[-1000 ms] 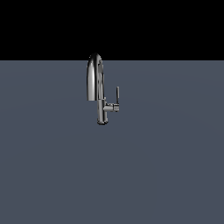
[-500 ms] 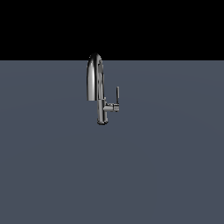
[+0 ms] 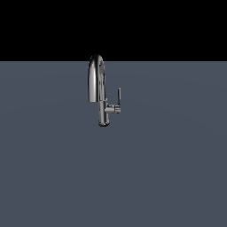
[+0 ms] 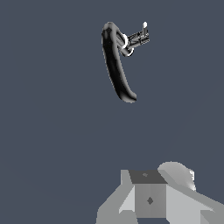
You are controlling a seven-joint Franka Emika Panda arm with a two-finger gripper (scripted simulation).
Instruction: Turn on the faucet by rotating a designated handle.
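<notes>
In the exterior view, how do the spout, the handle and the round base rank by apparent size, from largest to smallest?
1. The spout, the tall arch of the faucet.
2. The handle, a thin short rod.
3. The round base, though it looks close to the handle in size, so this order is unsure.

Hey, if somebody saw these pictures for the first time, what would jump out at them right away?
The shiny chrome faucet with its tall arched gooseneck spout stands alone on the flat grey-blue surface, just above the middle of the exterior view. A thin dark-grey lever handle points straight up from a short chrome side stub on the exterior view's right of the stem. No arm shows there; the wrist view shows only pale grey gripper housing.
</notes>
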